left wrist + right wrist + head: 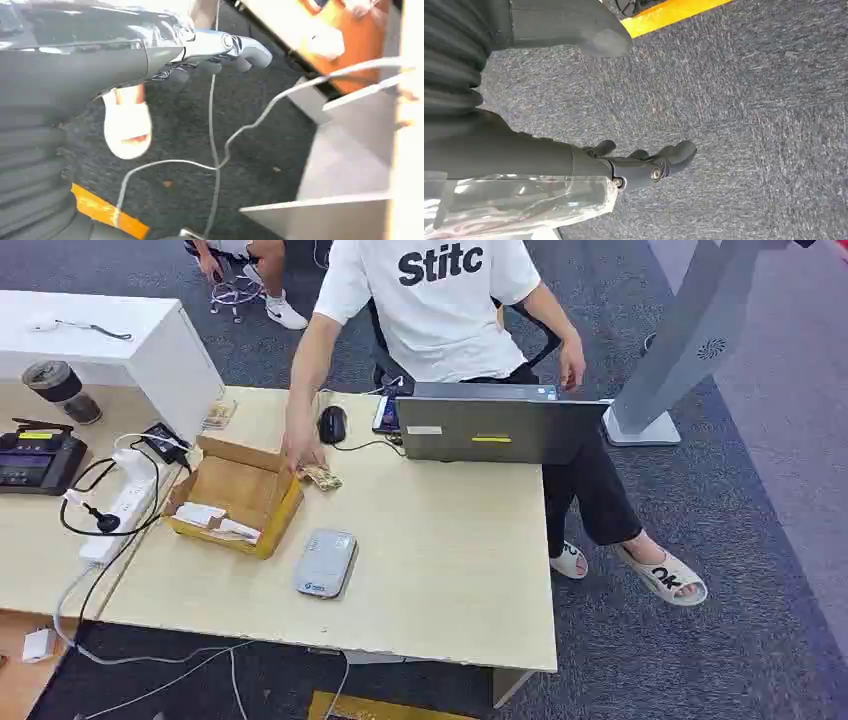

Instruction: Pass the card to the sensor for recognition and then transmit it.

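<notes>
Two desks stand side by side on dark grey carpet (720, 570): a pale wooden table (450, 560) in the middle and a second wooden surface to its left, with a white cabinet (130, 340) behind that. On the table sits an open cardboard box (235, 502) holding white cards or papers, and just beside its far right corner lies a small patterned card (322, 477), under the fingertips of a seated person's hand (298, 452). Near the table's front edge, just right of the box, a flat grey sensor (326, 562) lies face up. Farther back are a black mouse (332, 424) and a grey laptop (495, 422) with its lid toward the camera. A white power strip (118, 510) with black cables lies at the table's left edge, and a black device (38, 458) rests on the left desk. A grey stand (690, 340) rises from the carpet at the right.

The left hand (220, 52) hangs beside the table over the carpet, near trailing grey cables (215, 150), fingers open and holding nothing. The right hand (644, 162) hangs over bare carpet, fingers likewise open and holding nothing, with a yellow strip (669, 12) on the floor beyond it
</notes>
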Controlling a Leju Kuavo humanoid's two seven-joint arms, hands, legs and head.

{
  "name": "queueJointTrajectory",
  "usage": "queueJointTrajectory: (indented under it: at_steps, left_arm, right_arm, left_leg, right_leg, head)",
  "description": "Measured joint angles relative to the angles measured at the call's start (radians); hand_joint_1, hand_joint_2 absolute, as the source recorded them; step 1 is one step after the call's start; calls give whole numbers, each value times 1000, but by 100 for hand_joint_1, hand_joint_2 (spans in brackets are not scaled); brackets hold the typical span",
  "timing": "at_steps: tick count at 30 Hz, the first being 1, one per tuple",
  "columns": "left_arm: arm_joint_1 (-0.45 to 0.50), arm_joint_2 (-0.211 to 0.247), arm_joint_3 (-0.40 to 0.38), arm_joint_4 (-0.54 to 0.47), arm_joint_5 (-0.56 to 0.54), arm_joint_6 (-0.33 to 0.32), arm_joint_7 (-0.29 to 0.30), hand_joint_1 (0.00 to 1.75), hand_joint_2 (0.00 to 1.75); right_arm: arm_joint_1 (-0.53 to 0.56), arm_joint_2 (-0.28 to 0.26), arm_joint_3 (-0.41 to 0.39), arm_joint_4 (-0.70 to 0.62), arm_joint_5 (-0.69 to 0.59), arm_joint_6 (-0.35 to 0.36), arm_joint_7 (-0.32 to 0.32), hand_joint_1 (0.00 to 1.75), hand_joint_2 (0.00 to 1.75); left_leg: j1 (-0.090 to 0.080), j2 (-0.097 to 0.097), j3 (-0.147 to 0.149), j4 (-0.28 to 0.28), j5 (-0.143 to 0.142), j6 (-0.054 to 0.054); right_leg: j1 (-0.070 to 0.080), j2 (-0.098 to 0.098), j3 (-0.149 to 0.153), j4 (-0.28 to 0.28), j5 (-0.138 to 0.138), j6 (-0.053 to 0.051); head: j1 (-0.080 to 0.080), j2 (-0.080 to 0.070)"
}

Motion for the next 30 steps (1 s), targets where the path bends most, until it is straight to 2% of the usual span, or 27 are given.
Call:
queueJointTrajectory:
  at_steps: [5, 19, 23, 26, 28, 30]
  left_arm:
    - [48, -23, -67, -130, 114, 10, 27, 0, 175]
    - [197, -33, -325, -476, 369, 133, 65, 0, 175]
    - [222, -37, -372, -604, 368, 131, 64, 0, 175]
    - [217, -33, -378, -680, 326, 82, 73, 0, 175]
    - [206, -19, -385, -710, 297, 44, 95, 0, 175]
    - [189, 6, -403, -727, 257, 33, 111, 0, 175]
  right_arm:
    - [1, 3, -20, 6, 12, 1, 1, 0, 175]
    - [2, 17, -70, 6, 59, 7, 4, 0, 175]
    - [2, 19, -78, 6, 82, 18, 8, 0, 175]
    - [0, 23, -78, 6, 113, 25, 19, 0, 175]
    - [-3, 23, -78, 6, 133, 35, 29, 0, 175]
    - [-9, 23, -78, 6, 153, 39, 40, 0, 175]
  left_leg:
    - [0, 0, 0, 0, 0, 0]
    - [0, 0, 0, 0, 0, 0]
    - [0, 0, 0, 0, 0, 0]
    - [0, 0, 0, 0, 0, 0]
    - [0, 0, 1, 0, 0, 0]
    - [0, 0, 1, 0, 1, -1]
  right_leg:
    - [0, 0, 0, 0, 0, 0]
    - [0, 0, 0, 0, 0, 0]
    - [0, 0, 0, 0, 0, 0]
    - [0, 0, 0, 0, 0, 0]
    - [0, 0, 0, 0, 0, 0]
    - [0, 0, 0, 0, 0, 0]
  head:
    - [0, 0]
    - [0, 0]
    - [0, 0]
    - [0, 0]
    - [0, 0]
    - [0, 0]
